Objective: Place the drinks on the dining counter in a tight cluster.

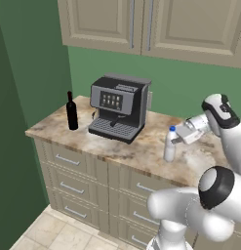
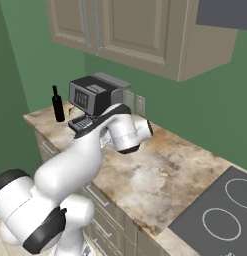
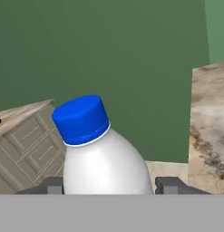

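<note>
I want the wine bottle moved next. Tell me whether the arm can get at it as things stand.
Probably not right away. The end effector sits around the blue-capped bottle, and the coffee machine stands between it and the wine bottle at the counter's far left end.

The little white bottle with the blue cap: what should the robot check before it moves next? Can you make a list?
1. White bottle sits between the gripper fingers: ok, one on each side in the hand view.
2. Fingers squeezing it firmly: cannot tell, the contact is hidden.
3. Bottle upright: ok; it stands straight on the marbled counter in the left base view, while the hand view tilts.
4. Blue cap on: ok.
5. Coffee machine out of the way: ok, off to one side.
6. Black wine bottle safe: ok, standing beyond the machine.
</note>
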Tool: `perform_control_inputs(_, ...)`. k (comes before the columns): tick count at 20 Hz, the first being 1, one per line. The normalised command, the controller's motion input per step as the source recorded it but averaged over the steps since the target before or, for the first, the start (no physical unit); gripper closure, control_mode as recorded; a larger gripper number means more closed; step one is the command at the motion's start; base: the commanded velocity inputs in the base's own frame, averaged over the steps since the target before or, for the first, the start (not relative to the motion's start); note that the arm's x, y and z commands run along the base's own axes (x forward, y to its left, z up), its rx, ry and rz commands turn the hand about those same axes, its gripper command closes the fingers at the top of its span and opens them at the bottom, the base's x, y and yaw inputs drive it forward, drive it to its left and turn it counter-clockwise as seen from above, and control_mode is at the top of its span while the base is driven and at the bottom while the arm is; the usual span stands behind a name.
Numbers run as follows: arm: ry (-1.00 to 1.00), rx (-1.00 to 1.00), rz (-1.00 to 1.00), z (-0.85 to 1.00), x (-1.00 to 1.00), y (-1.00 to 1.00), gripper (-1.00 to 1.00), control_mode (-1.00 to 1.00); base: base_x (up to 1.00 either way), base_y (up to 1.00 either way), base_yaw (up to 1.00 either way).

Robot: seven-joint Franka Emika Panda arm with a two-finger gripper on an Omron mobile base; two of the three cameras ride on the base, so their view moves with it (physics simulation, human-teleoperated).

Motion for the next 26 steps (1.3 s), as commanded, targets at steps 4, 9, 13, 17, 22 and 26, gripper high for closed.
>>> perform_control_inputs(4, 0.06, -0.07, -0.04, 0.67, -0.51, 0.08, 1.00, -1.00, 0.00, 0.00, 0.00)
perform_control_inputs(9, -0.07, -0.03, -0.01, 0.62, -0.90, 0.15, 1.00, -1.00, 0.00, 0.00, 0.00)
perform_control_inputs(13, -0.24, -0.03, 0.00, 0.57, -0.68, 0.24, 1.00, -1.00, 0.00, 0.00, 0.00)
perform_control_inputs(17, -0.19, 0.00, 0.00, 0.12, -0.32, 0.18, 1.00, -1.00, 0.00, 0.00, 0.00)
perform_control_inputs(22, 0.00, 0.00, 0.00, 0.00, 0.00, 0.00, 1.00, -1.00, 0.00, 0.00, 0.00)
perform_control_inputs(26, 0.00, 0.00, 0.00, 0.00, 0.00, 0.00, 1.00, -1.00, 0.00, 0.00, 0.00)
